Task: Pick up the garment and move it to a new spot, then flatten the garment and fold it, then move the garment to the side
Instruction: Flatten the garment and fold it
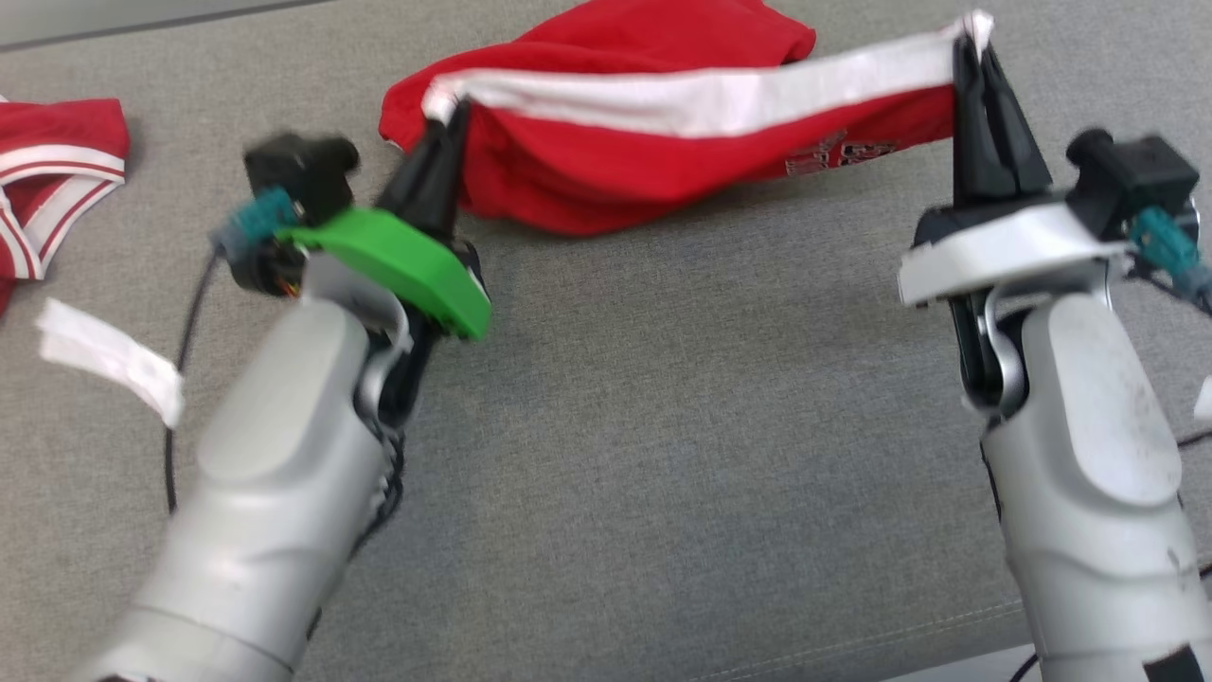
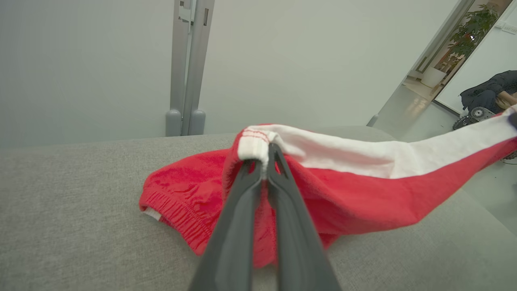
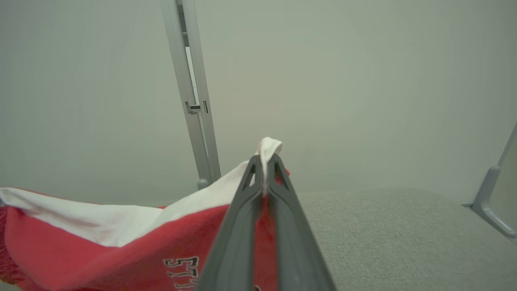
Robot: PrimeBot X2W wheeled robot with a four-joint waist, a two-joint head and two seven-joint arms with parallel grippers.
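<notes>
Both arms spread wide, left claw [image 1: 459, 109] pinched tight — right claw [image 1: 975, 43] likewise.

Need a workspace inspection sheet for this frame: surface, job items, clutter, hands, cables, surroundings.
Surface: grey fabric surface, flat.
Job's things: red garment, its white band stretched between both hands, bulk resting on the surface.
Clutter: second red-and-white garment at far left; white strip near it.
Hands: left hand shut on one end of the band; right hand shut on the other end.
Cables: black cable beside the left forearm.
Surroundings: pale wall, grey post, potted plant.
</notes>
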